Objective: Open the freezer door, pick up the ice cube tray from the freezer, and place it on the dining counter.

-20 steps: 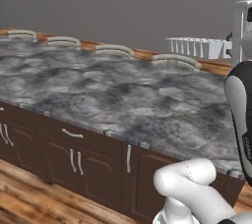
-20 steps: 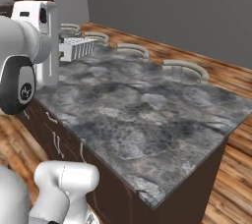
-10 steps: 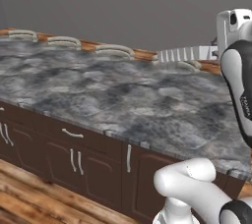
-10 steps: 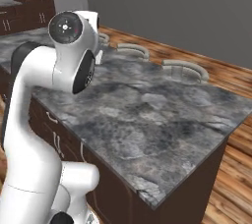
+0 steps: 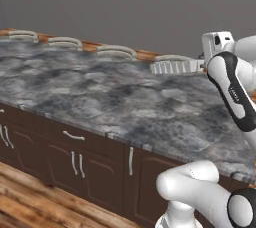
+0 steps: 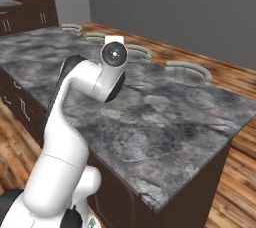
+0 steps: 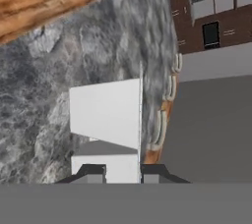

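The gripper is closed on the near end of the tray. The tray's long axis runs straight ahead of the fingertips, and it hangs above the counter, which lies directly beneath. My guess is it still needs to be lowered.

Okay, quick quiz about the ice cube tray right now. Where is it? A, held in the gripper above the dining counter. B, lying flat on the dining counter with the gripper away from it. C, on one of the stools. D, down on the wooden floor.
A: the ice cube tray sticks out straight ahead from the shut gripper, hanging over the dining counter rather than resting on the stone.
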Tool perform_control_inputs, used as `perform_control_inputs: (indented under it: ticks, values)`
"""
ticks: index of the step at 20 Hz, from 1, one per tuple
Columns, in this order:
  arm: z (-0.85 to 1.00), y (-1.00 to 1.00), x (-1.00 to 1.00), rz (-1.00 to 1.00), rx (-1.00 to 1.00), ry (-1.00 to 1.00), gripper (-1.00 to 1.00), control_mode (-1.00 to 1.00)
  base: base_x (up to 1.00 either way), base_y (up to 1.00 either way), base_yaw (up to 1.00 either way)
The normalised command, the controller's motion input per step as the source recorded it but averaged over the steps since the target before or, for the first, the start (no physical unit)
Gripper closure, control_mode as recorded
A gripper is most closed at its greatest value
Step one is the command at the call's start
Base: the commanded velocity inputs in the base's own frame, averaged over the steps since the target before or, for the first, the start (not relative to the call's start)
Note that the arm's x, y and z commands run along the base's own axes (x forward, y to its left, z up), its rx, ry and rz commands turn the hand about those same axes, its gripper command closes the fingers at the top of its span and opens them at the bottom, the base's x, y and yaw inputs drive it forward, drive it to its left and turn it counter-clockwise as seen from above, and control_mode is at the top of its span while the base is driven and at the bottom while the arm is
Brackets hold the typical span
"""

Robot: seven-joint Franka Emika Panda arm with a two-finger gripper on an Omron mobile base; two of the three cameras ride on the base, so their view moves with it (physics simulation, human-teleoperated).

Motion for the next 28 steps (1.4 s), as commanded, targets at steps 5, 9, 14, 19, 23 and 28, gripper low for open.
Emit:
perform_control_inputs:
  ticks: [5,9,14,19,23,28]
  values:
    - [-0.93,-0.01,0.88,0.01,-0.12,-0.05,1.0,-1.0,0.0,0.0,0.0]
    - [-0.81,0.0,0.82,-0.02,-0.15,0.0,1.0,-1.0,0.0,0.0,0.0]
    - [-0.5,0.0,0.79,-0.11,-0.15,0.0,1.0,-1.0,0.0,0.0,0.0]
    - [-0.34,-0.01,0.81,-0.04,-0.04,0.01,1.0,-1.0,0.0,0.0,0.0]
    - [-0.07,-0.05,0.6,0.0,0.02,0.16,1.0,-1.0,0.0,0.0,0.0]
    - [0.0,-0.17,0.38,0.0,0.07,0.2,1.0,-1.0,0.0,0.0,0.0]
